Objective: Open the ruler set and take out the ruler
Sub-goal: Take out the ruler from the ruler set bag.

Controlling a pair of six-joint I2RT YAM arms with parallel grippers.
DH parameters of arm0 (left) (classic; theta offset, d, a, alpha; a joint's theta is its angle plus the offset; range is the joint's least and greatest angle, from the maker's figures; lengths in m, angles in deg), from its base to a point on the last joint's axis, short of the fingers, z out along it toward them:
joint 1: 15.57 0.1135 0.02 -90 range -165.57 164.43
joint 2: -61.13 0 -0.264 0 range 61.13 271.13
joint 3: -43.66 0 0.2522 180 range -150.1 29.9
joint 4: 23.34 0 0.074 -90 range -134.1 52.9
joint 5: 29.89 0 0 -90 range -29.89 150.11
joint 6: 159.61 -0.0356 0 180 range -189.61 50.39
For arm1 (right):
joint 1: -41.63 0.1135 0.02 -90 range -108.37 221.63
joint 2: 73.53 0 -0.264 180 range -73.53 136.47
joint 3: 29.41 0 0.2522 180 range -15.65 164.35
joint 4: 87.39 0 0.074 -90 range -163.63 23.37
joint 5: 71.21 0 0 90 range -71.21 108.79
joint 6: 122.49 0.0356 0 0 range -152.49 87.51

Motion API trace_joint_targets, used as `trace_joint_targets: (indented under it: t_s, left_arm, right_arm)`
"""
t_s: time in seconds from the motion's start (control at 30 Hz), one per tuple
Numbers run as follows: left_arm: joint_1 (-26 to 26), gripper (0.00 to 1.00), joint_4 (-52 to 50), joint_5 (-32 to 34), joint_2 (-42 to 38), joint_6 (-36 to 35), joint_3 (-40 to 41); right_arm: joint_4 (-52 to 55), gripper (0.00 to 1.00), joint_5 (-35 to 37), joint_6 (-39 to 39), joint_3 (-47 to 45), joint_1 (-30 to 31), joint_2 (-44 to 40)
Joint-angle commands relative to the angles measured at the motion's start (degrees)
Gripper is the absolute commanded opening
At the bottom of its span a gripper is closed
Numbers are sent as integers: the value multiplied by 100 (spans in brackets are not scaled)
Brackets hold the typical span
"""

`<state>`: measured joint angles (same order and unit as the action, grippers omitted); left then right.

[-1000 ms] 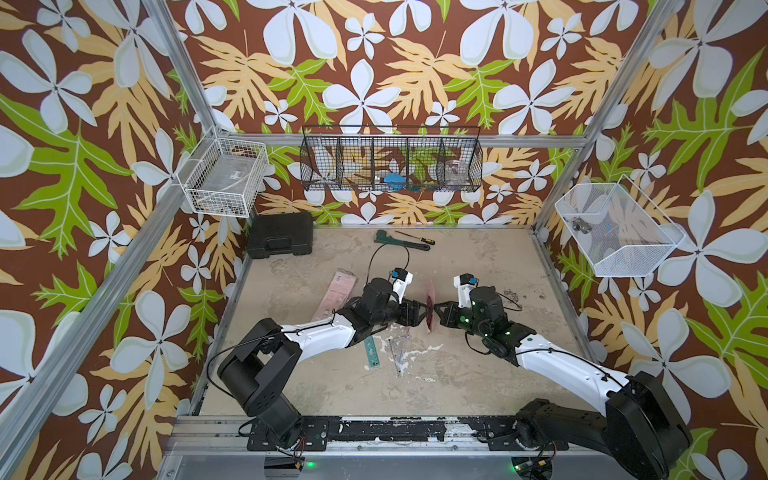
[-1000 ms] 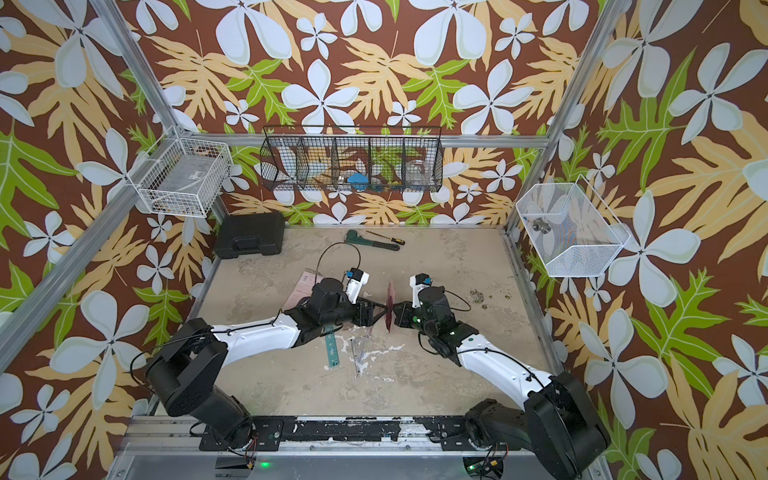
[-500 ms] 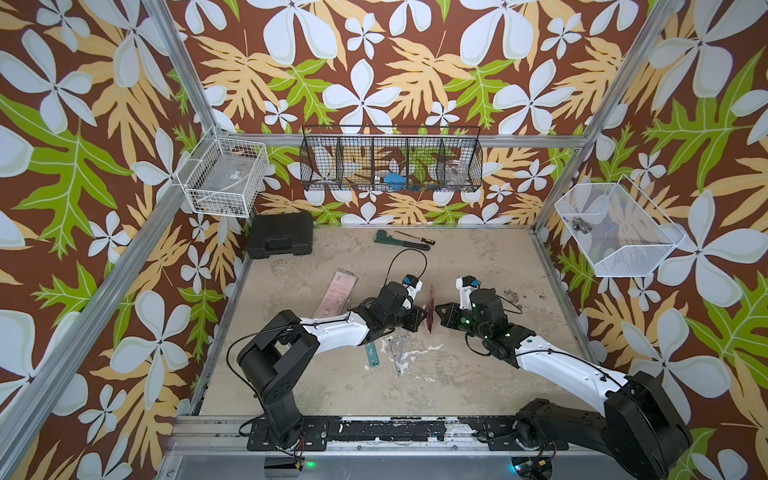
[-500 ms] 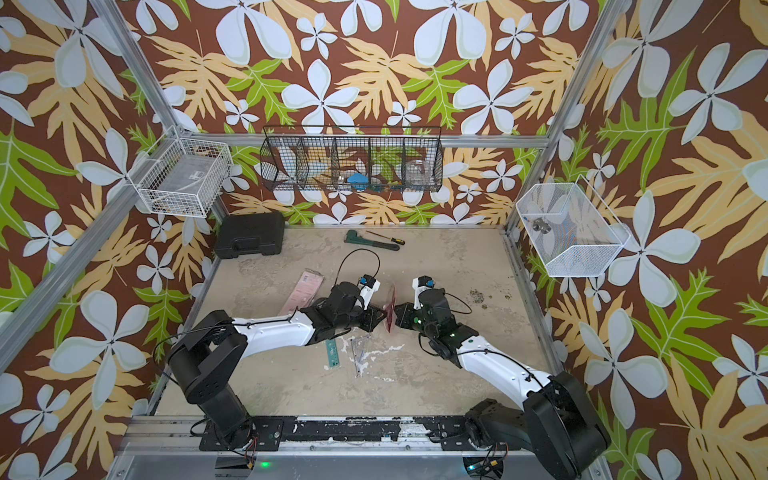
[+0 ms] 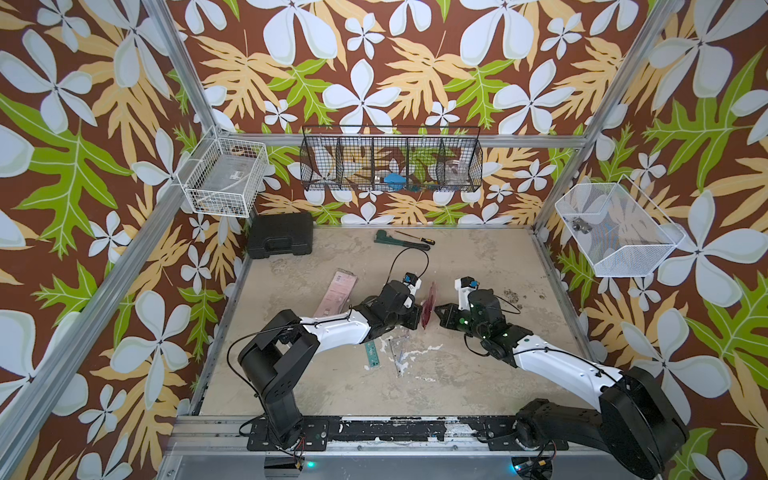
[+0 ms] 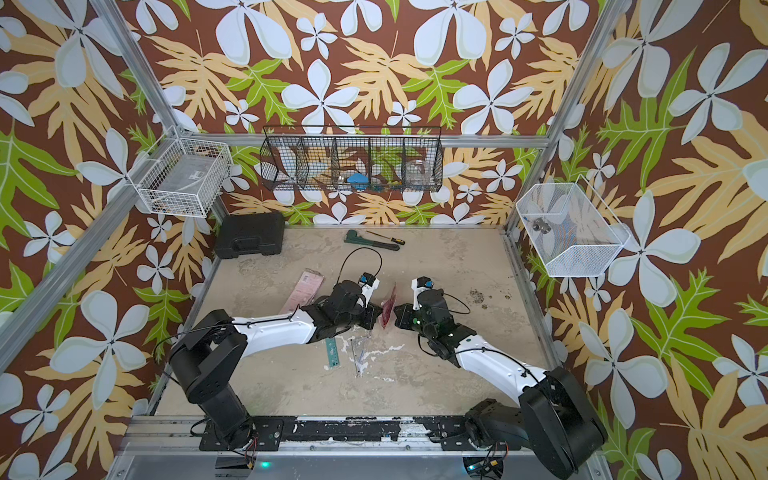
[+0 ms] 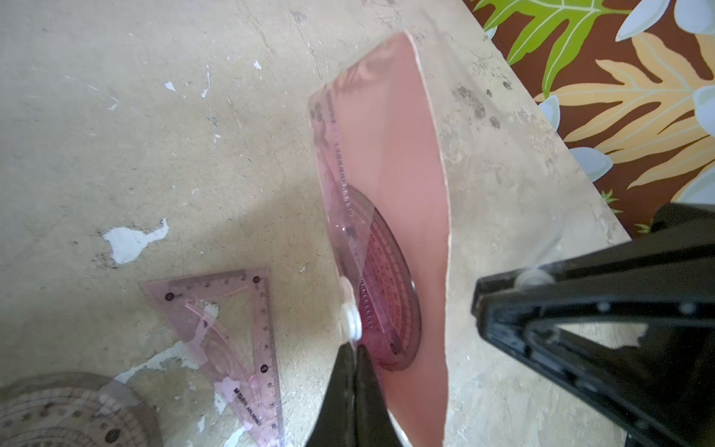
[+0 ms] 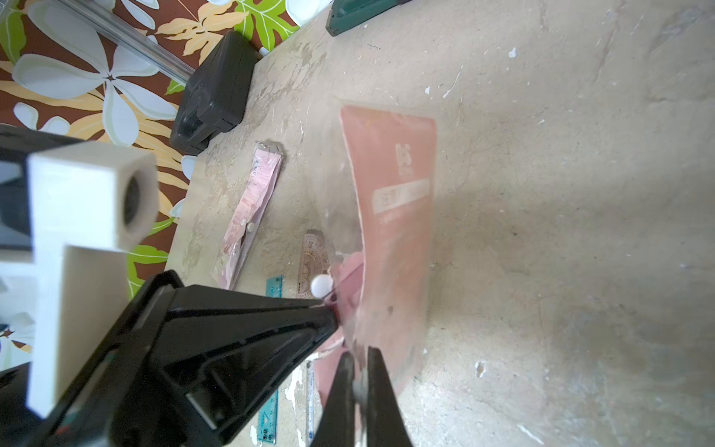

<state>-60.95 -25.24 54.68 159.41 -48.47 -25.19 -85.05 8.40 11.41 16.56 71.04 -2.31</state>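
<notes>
Looked down on a worn beige desk (image 5: pixel 478 257), chipped white in patches. Found a pink-backed clear plastic pouch (image 5: pixel 428 307) held on edge over it from both sides, with a gaping mouth; contact with the desk not clear. Found the left claw (image 7: pixel 355 358) pinched together on the pouch's clear front sheet. Found the right claw (image 8: pixel 359 360) clamped too, on the pouch's clear edge across from the left claw. Noted a teal plastic ruler (image 5: pixel 372 353) flat near the pouch and a pink see-through plastic set square (image 7: pixel 267 333) just beside it. Made out inside the pouch a dark pink half-round plastic protractor (image 7: pixel 390 294) and, against the front sheet, a long pale pink see-through plastic ruler (image 7: pixel 337 162). Spotted a round white snap button (image 7: pixel 350 315) on that sheet, touching the left claw's tips.

Judged the step in hand as spreading the mouth. Seemed best done by drawing the two sheets apart slowly and evenly, without twist, to avoid losing either thin film or tipping out the contents. Called next for freeing one claw to pinch the pale pink ruler's end and slide it straight out along the pouch.

Could not gauge the depth of the right claw's bite, blurred at the tips. Lost the pouch's near corner behind the left claw in the left wrist view. Could not read the ruler's marks.
</notes>
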Motion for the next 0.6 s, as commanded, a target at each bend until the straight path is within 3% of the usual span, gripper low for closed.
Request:
trace_joint_targets:
  t_s: [0.0, 0.17, 0.57]
  left_arm:
    - [4, 0, -51, 252, -150, -150, -18]
    - [-91, 0, -125, 278, -172, -260, -119]
    - [-287, 0, -131, 280, 590, -115, -576]
  right_arm:
    - [-54, 0, 305, -203, -25, -43, 85]
    - [-110, 0, 335, -337, 31, -137, 381]
    - [28, 2, 277, -617, 219, -316, 632]
